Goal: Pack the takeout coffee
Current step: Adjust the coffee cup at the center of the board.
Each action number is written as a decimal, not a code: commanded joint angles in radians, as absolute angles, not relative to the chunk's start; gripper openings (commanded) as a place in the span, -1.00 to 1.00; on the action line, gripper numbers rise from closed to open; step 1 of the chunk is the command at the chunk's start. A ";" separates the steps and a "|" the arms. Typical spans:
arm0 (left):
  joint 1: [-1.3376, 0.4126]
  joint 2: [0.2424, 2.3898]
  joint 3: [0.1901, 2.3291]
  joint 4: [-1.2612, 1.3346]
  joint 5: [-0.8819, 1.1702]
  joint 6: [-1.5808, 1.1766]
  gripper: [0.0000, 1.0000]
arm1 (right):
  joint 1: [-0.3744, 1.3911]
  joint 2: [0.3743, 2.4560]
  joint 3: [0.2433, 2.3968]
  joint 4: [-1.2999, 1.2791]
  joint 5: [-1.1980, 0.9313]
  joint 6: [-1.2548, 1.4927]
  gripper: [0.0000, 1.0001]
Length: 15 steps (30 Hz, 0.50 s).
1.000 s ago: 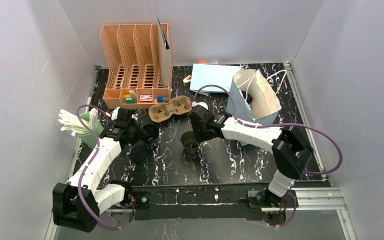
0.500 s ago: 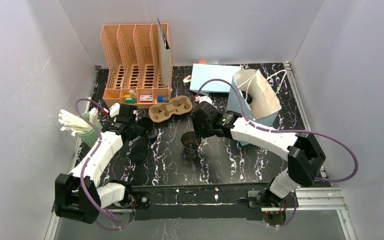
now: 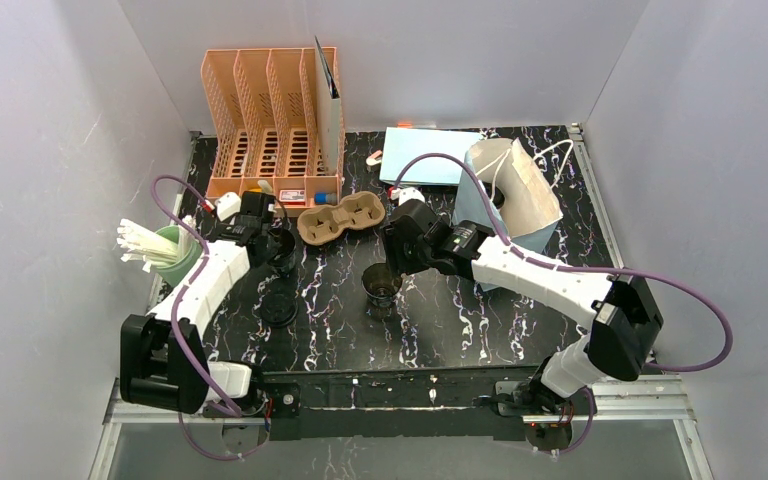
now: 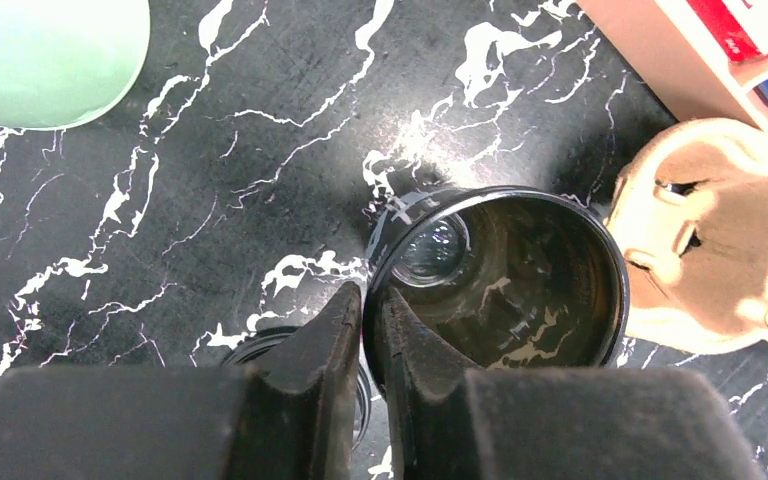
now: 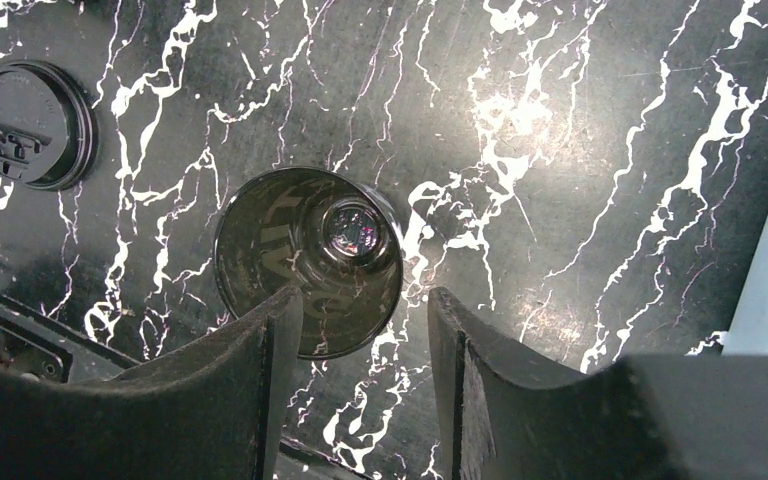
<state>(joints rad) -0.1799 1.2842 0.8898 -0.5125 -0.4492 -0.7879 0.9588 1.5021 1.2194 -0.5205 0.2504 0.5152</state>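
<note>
left fingers [image 4: 330, 340]: clenched on rim of left cup [image 4: 520, 270], just left of carrier [image 3: 340, 217] | right fingers [image 5: 250, 370]: released, spread above middle cup [image 5: 300, 250], which is stood uncovered on desk [image 3: 480, 320] | lid [image 5: 35, 125]: laid on desk, near side of left cup

Left claw [image 4: 368, 293] on cup [image 4: 545, 300] rim

Booth w/ plain pale-grey walls [image 3: 50, 120], 3 sides.
Black white-veined marble-look tabletop [image 3: 480, 320]; soft glare patches on it.
</note>
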 commanded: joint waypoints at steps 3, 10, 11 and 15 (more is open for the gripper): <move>-0.167 1.302 0.947 -0.541 -0.482 -0.765 -0.46 | 0.966 1.469 1.252 -0.499 0.240 0.499 0.17; -0.167 1.223 0.946 -0.598 -0.424 -0.728 0.34 | 0.967 1.463 1.257 -0.500 0.237 0.492 0.20; -0.166 1.205 0.950 -0.620 -0.410 -0.713 0.45 | 0.968 1.463 1.260 -0.500 0.237 0.490 0.21; -0.167 1.148 0.955 -0.727 -0.326 -0.652 0.94 | 0.966 1.463 1.265 -0.496 0.233 0.480 0.25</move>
<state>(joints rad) -0.1722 1.2198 0.9192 -0.5949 -0.3862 -0.7132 0.9627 1.5002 1.2198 -0.5205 0.2379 0.5037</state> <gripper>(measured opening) 0.895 0.616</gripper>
